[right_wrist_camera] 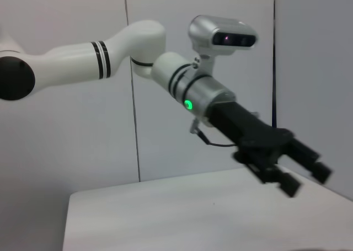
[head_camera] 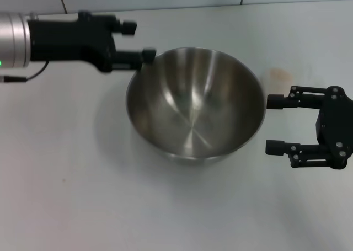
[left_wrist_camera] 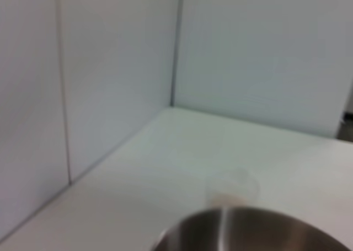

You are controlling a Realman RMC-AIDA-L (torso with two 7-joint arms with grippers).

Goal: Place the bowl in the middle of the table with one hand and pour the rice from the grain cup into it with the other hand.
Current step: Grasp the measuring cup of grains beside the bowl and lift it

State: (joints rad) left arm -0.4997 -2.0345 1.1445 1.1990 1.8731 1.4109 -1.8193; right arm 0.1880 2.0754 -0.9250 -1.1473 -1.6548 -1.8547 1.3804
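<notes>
shiny brushed-steel bowl (head_camera: 196, 110), smooth matt white table (head_camera: 83, 207)

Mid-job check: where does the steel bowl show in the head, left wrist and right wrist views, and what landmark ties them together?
Head view: the bowl sits at picture centre on the table, between the left gripper and the open right gripper.
Left wrist view: only its rim shows at the bottom edge.
Right wrist view: just a sliver of its rim at the bottom edge.
Shared landmark: the white table, in all three views.
</notes>
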